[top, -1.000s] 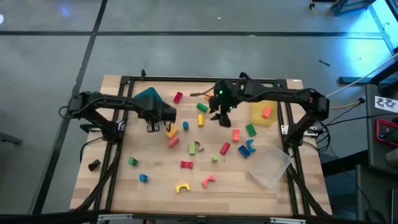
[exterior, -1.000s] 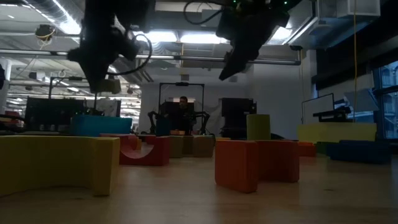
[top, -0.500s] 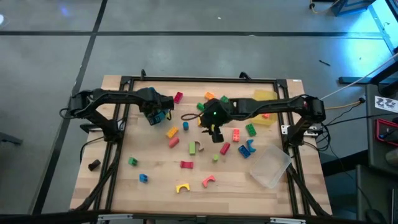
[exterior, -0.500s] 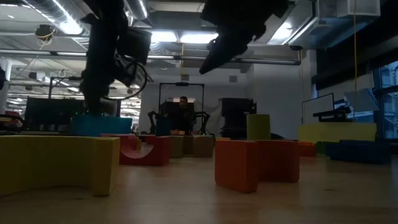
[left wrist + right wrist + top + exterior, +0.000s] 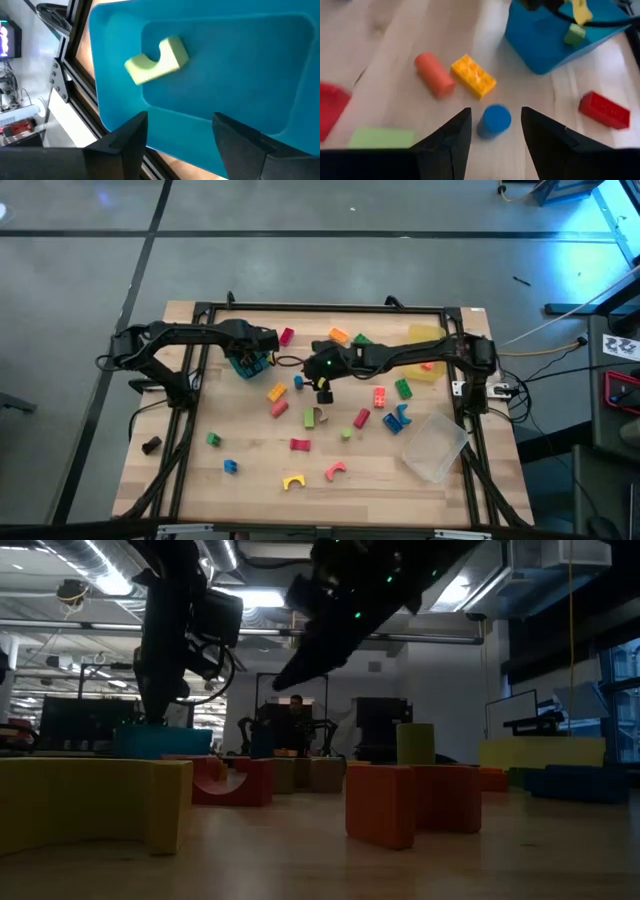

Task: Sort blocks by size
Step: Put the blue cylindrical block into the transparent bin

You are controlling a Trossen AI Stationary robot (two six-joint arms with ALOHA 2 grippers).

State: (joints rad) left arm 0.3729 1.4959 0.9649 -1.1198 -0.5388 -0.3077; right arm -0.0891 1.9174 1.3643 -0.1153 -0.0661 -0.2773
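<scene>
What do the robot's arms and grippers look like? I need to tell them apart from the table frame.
Both arms are dark, slim and jointed. The left gripper ends in two flat, black, angular fingers, as does the right gripper. The right arm carries a small green light near its wrist, and a thin dark cable loops beside it.

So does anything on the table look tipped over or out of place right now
Yes: the clear plastic tray sits skewed at the table's right edge, away from the teal tray and yellow tray. A small black lump lies alone near the left edge.
</scene>
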